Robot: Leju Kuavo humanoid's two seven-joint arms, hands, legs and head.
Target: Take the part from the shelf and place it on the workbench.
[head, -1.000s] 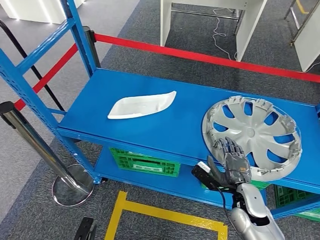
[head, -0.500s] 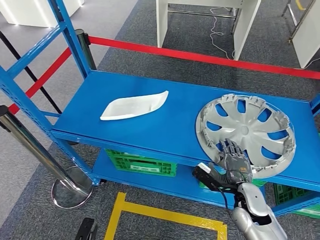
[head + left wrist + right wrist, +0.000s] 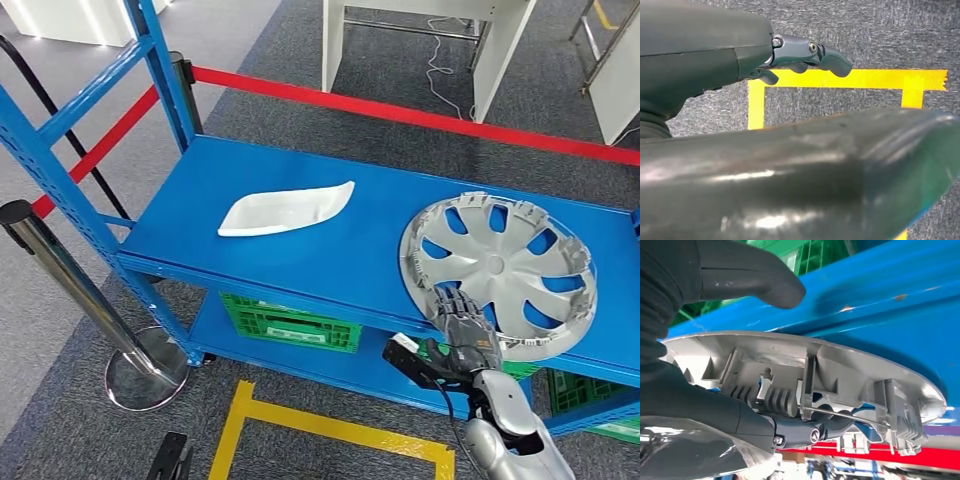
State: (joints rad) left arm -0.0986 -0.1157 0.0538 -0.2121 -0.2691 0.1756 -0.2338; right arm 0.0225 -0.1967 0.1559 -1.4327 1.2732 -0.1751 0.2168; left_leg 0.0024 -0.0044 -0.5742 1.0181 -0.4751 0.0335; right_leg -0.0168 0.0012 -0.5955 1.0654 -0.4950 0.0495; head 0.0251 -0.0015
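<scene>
A silver wheel cover (image 3: 498, 275) lies inner face up at the right end of the blue shelf (image 3: 302, 270), its near rim over the shelf's front edge. My right hand (image 3: 468, 335) is at that near rim: the fingers (image 3: 806, 432) lie on the ribbed inner side of the wheel cover (image 3: 836, 375), and the thumb (image 3: 753, 282) reaches along the other side with a strip of shelf showing between it and the rim. A white curved part (image 3: 285, 212) lies on the left part of the shelf. My left hand (image 3: 806, 52) hangs over the floor, fingers bent, holding nothing.
Green crates (image 3: 287, 325) sit on the lower shelf. A red barrier belt (image 3: 407, 115) runs behind the shelf, and a chrome post (image 3: 83, 300) stands at its left. Yellow tape (image 3: 332, 430) marks the floor in front. White furniture legs (image 3: 498, 50) stand beyond the belt.
The whole picture sways slightly as the camera shifts. My right hand has slid a little toward the near edge of the wheel cover's rim; the cover stays about where it was.
</scene>
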